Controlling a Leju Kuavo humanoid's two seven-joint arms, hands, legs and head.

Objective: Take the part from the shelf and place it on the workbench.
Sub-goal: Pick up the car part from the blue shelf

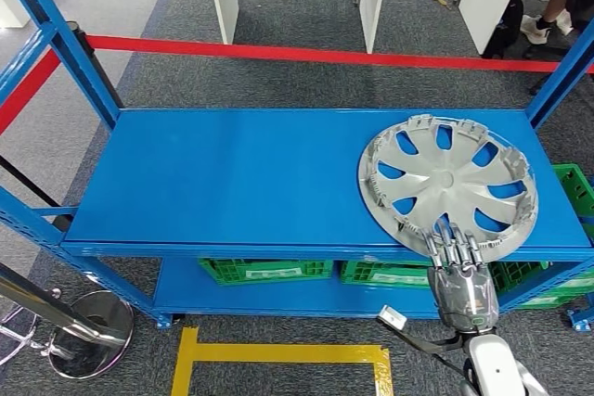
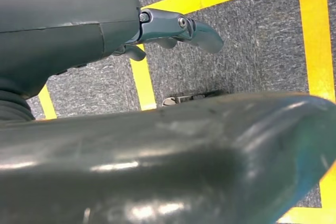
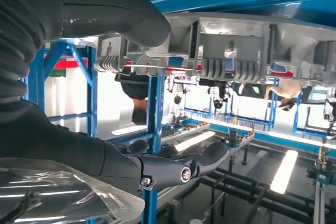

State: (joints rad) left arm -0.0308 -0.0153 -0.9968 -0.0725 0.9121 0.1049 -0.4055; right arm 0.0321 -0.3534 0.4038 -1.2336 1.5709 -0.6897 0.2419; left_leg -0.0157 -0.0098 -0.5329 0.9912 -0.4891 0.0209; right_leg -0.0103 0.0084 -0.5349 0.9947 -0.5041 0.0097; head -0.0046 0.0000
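Your right robot hand (image 1: 458,271) sits at the near rim of the silver wheel cover (image 1: 448,183), fingers over the edge and thumb beneath (a loose clasp), on the blue shelf (image 1: 231,173). Left robot hand (image 2: 174,27) holds nothing, fingers apart.

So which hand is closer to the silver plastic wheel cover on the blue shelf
Right. The right hand is at the silver plastic wheel cover's near rim, fingers over its edge. The left hand hangs low over grey carpet and yellow floor tape, away from it.

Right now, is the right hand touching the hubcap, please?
Cannot tell. In the head view the right hand overlaps the hubcap's near rim; neither that nor the wrist view shows contact plainly.
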